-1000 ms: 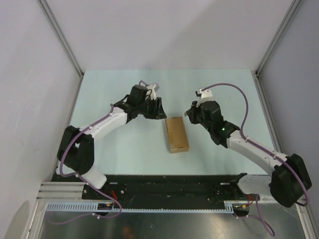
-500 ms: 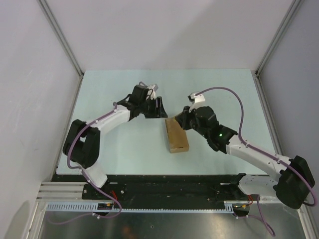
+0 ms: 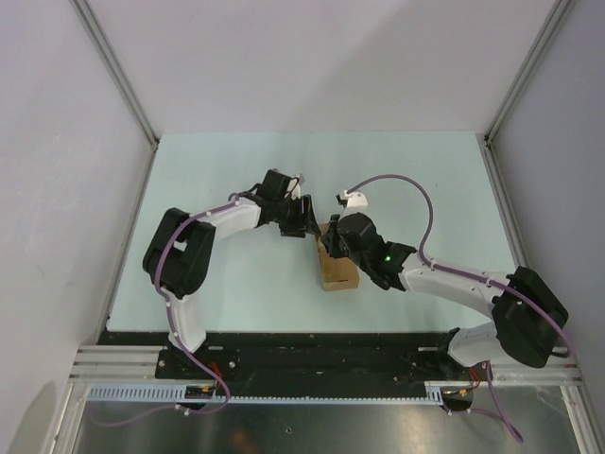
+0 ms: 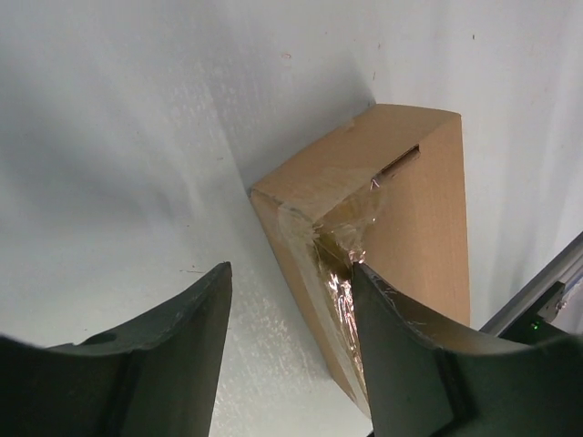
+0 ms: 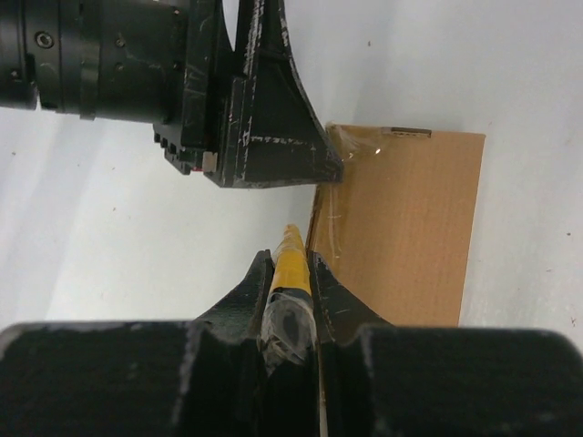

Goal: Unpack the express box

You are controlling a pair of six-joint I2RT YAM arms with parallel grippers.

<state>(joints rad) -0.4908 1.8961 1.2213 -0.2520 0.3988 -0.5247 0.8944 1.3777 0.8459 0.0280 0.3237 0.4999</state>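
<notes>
The express box (image 3: pixel 341 275) is a flat brown carton lying on the table, with clear tape over its far left corner (image 4: pixel 346 246). My left gripper (image 3: pixel 304 220) is open at that corner. In the left wrist view its right finger (image 4: pixel 410 355) rests against the taped edge of the box (image 4: pixel 414 209), and its left finger (image 4: pixel 173 346) is over bare table. My right gripper (image 3: pixel 330 248) hangs over the box's left edge, shut on a slim yellow utility knife (image 5: pixel 292 251). The knife's tip points along the left side of the box (image 5: pixel 410 237), toward the left gripper's finger (image 5: pixel 264 137).
The pale table (image 3: pixel 217 274) is enclosed by grey walls on three sides. A black base rail (image 3: pixel 312 350) runs along the near edge. The right arm's purple cable (image 3: pixel 416 189) loops above the table, to the right of the box.
My right arm has swung left, bringing the knife from right of the box to its left edge. My left gripper has come nearer the box's far left corner and opened a little wider.
</notes>
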